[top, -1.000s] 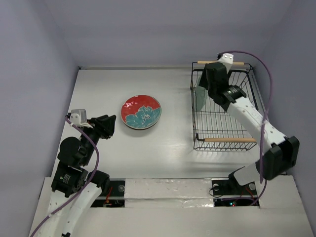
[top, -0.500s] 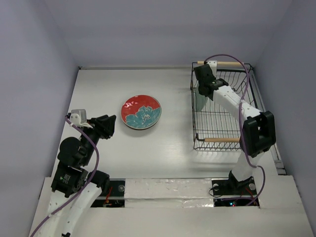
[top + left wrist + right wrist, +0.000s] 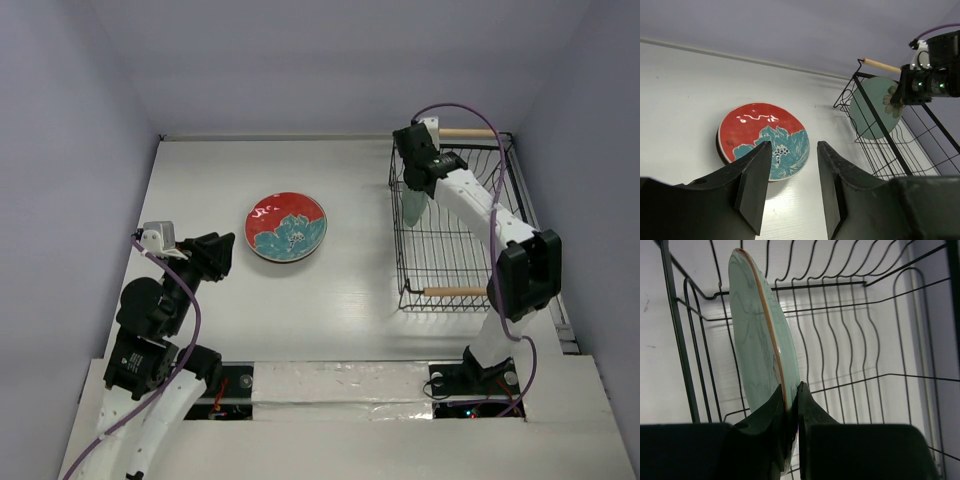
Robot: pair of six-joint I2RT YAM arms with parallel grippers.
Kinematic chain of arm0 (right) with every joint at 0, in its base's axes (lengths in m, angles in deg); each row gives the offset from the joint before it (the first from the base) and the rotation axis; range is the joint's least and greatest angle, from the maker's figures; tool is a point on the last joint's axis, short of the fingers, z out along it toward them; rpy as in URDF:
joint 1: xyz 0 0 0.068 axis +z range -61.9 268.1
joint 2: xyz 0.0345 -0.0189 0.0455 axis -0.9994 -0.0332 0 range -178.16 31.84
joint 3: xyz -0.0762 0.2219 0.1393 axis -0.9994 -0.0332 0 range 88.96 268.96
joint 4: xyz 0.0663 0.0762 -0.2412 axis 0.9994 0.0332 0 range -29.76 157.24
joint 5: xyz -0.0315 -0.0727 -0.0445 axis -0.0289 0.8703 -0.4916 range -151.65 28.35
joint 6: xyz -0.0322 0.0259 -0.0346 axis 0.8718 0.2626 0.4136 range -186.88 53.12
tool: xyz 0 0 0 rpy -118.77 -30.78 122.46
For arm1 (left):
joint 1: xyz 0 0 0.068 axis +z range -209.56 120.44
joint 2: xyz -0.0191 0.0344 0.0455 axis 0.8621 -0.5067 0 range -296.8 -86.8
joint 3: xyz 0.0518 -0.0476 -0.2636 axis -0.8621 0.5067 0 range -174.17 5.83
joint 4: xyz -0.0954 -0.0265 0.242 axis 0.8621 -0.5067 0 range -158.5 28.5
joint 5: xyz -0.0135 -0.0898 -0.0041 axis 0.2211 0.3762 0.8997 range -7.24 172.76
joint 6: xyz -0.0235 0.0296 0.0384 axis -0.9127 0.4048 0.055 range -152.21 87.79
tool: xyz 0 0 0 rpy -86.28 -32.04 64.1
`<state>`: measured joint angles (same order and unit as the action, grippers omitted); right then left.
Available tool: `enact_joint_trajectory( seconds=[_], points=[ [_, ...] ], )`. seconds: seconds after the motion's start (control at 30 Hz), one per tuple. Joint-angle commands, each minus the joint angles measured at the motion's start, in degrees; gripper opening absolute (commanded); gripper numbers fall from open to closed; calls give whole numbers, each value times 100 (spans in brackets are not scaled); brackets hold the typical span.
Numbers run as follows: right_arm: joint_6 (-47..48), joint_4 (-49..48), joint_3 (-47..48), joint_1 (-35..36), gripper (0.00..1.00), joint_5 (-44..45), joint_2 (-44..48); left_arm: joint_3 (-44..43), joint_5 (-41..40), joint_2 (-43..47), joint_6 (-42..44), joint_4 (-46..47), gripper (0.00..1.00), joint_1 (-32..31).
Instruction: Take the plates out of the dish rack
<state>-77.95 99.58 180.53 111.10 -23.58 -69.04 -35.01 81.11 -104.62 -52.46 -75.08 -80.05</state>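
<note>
The pale green plate [image 3: 757,335] stood on edge inside the dish rack [image 3: 455,245], close against the rack's left wall at about 10 o'clock within the basket. The right gripper [image 3: 791,390] was nearly closed, and its two dark fingers [image 3: 771,407] pinched the plate's rim between them, one on each face. The right arm reached in over the far-left corner of the rack. The left gripper [image 3: 793,146] was well apart from all of this, at about 8 o'clock on the table [image 3: 340,180]. Its jaws were spread wide with nothing between them, and it pointed toward the red plate [image 3: 287,227] without touching it. That plate lay flat on the table at about 10 o'clock from the centre, red with teal flowers and a glossy sheen. The table was a plain white surface, closed in on the left, far and right sides by pale lavender walls. The black wire rack sat on the table's right side, at about 3 o'clock. One light wooden handle [image 3: 457,292] ran along its near end and another [image 3: 468,132] along its far end. The green plate was the only plate visible in the rack. It had a thin brown line around its edge and a faint brownish flower print on the face turned to the left wrist camera. It stood nearly upright, leaning slightly.
</note>
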Motion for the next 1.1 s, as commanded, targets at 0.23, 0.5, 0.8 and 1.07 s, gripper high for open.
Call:
enact_joint_trajectory(
  seconds=[0.23, 0.5, 0.8, 1.07],
  points=[
    [18, -453, 608, 11, 0, 737, 1526, -3, 95, -10, -14, 216, 43, 45],
    [-834, -1637, -358, 264, 0, -1489, 2916, -3, 112, -37, -14, 233, 50, 45],
    [-2126, -3360, -728, 1373, 0, -3337, 1933, -3, 86, -63, -23, 207, 55, 45],
    [-3584, -5145, -851, 1724, 0, -4290, 370, -3, 68, -72, -23, 207, 55, 45]
  ],
)
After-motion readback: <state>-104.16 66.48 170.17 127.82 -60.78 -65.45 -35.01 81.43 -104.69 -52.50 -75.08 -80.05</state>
